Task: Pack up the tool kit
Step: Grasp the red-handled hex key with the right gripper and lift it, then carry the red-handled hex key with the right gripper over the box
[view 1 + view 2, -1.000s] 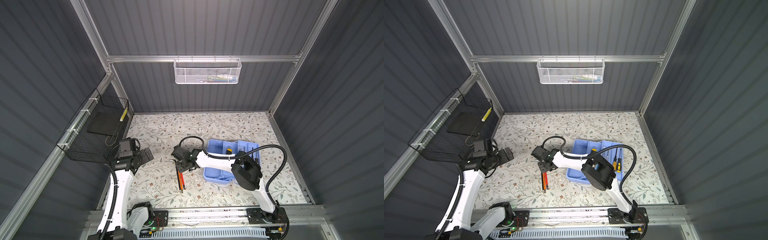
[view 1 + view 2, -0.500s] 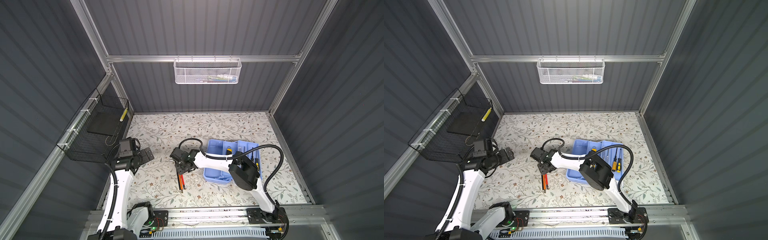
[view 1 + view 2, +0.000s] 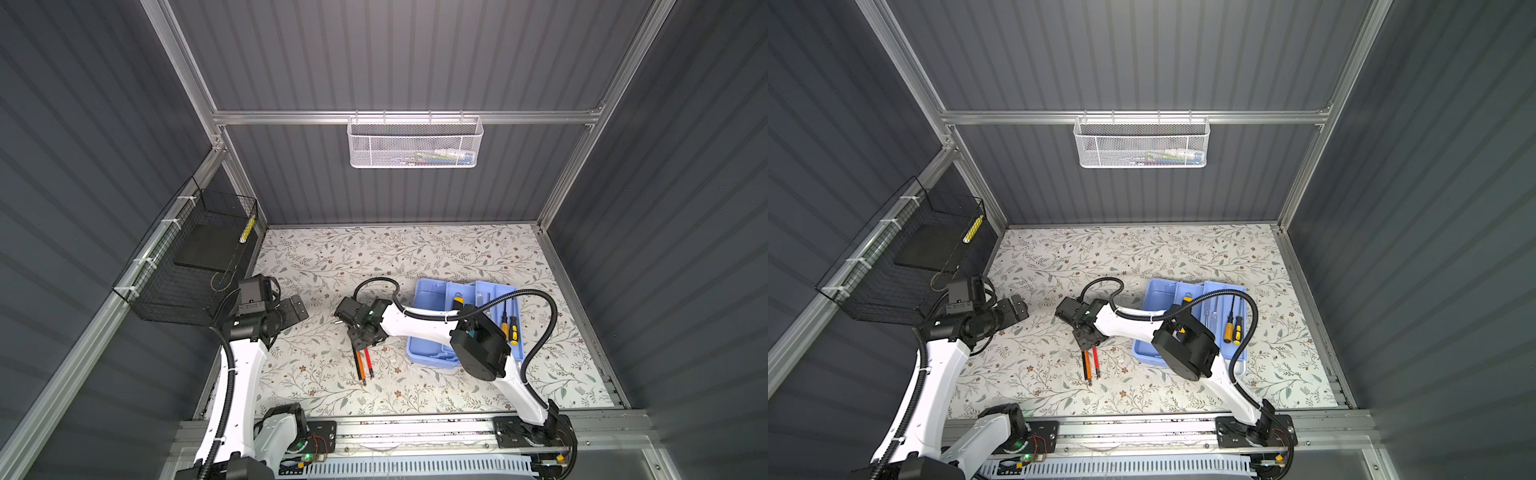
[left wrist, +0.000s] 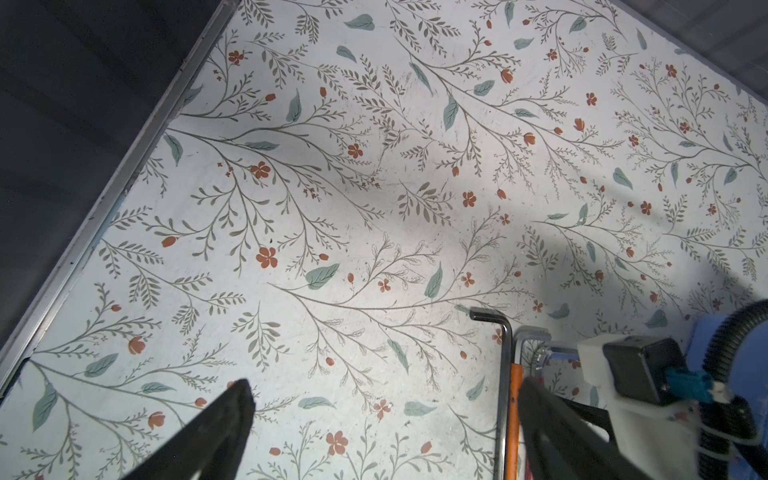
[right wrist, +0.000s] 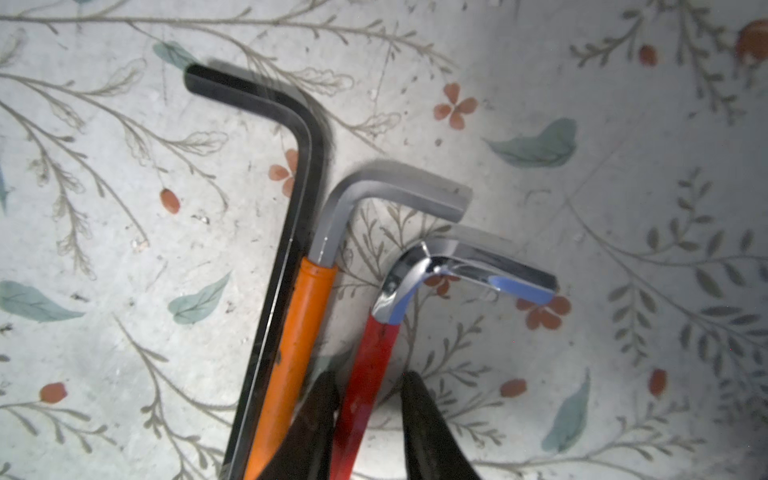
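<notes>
The tool kit's light blue tray [image 3: 432,299] [image 3: 1158,299] lies open on the floral table, with yellow-handled screwdrivers [image 3: 509,324] in its right slots. Three L-shaped hex keys lie left of it: a black one [image 5: 307,166], an orange-sleeved one [image 5: 299,324] and a red-sleeved one [image 5: 370,374]. My right gripper [image 5: 368,386] [image 3: 363,338] points down over them. Its fingers straddle the red key's shaft; one touches it and a small gap remains at the other. My left gripper [image 4: 384,386] [image 3: 297,307] hovers wide open and empty over bare table at the left.
A white mesh basket [image 3: 414,143] hangs on the back wall. A black wire basket [image 3: 195,266] hangs on the left wall beside my left arm. The right arm's elbow and cable [image 3: 482,345] hang over the tray's front.
The right arm's elbow has shifted a little left and toward the front, while its gripper has stayed over the hex keys. The left arm has not moved.
</notes>
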